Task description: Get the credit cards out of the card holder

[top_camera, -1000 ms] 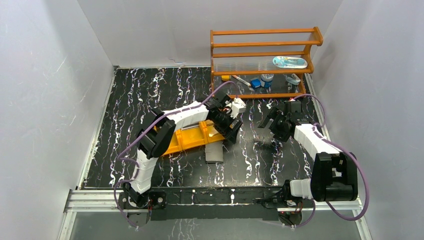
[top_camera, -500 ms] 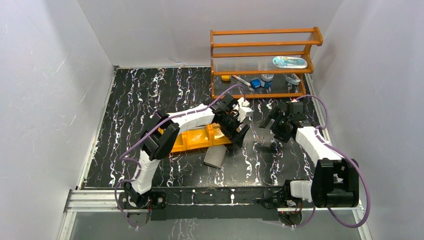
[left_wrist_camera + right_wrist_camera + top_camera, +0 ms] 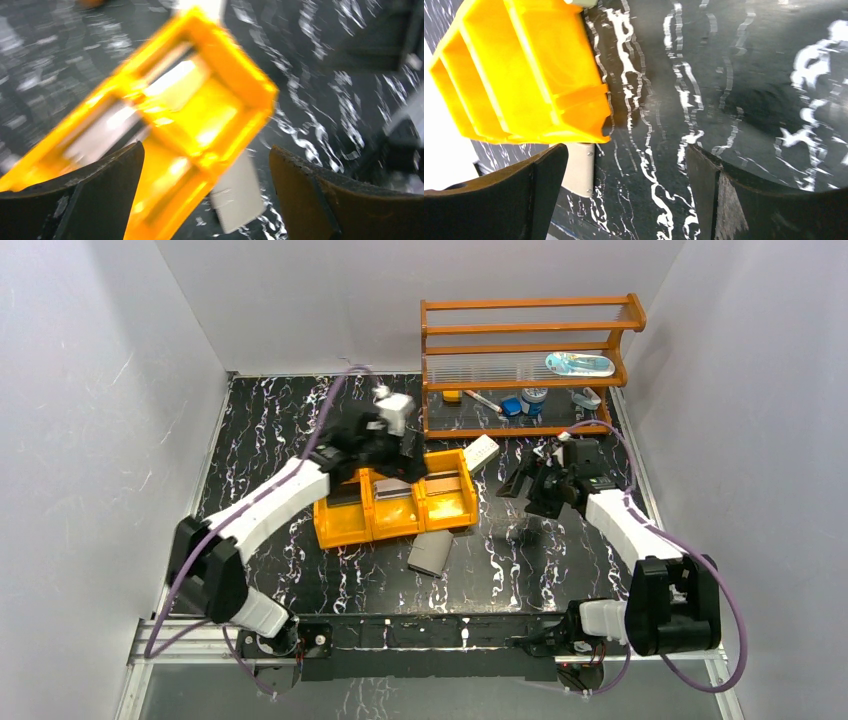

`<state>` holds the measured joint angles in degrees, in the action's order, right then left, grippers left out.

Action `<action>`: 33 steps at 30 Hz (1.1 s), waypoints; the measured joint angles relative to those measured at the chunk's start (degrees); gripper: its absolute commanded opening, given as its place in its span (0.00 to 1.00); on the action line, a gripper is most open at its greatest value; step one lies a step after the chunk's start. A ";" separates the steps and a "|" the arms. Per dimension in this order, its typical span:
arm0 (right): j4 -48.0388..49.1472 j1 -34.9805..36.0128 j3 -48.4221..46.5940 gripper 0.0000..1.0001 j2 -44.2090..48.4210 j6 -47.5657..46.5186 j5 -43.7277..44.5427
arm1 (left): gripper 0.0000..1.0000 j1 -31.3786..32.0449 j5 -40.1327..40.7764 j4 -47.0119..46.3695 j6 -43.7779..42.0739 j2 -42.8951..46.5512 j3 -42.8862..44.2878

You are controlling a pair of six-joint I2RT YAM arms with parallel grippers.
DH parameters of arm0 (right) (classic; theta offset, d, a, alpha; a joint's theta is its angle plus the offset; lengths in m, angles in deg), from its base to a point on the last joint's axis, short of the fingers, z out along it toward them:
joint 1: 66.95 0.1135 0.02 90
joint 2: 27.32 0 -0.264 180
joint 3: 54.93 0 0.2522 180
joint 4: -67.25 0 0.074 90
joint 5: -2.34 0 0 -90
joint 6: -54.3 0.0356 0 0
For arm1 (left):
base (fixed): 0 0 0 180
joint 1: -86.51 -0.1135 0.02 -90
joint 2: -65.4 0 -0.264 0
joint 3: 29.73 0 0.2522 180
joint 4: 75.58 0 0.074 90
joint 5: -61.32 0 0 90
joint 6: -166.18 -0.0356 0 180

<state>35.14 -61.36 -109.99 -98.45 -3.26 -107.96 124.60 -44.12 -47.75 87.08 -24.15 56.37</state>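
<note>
We see both grippers spread wide and empty: left gripper (image 3: 205,155) over the orange tray (image 3: 340,535), right gripper (image 3: 626,150) off its right end. The card holder (image 3: 430,553) lies just beside the tray's near wall. A silvery credit card (image 3: 396,494) seems to sit in the middle compartment. A white box (image 3: 482,452) lies behind the tray, with the wooden rack (image 3: 525,330) beyond.

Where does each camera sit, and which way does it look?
Top external: fixed above and behind the arms, looking down on the table; both arms show.
Left wrist: on the left arm, looking past its own fingers at the orange tray.
Right wrist: on the right arm, past its fingers, at the tray's corner.
All three share the tray and card holder.
</note>
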 measured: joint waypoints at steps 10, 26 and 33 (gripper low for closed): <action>-2.47 17.88 -17.53 0.98 -14.64 -2.49 10.95 | 0.98 -22.18 13.44 5.66 8.66 15.50 -13.20; -10.67 21.62 -34.45 0.92 -33.70 -6.49 26.12 | 0.96 -38.34 -0.42 2.60 12.09 6.93 -18.47; -11.54 21.92 -34.03 0.91 -33.81 -5.35 30.23 | 0.91 -38.34 -10.12 0.26 11.72 0.00 -18.25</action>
<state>23.60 -39.44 -144.02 -132.27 -8.61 -77.73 86.26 -54.24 -47.49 98.79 -24.15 38.11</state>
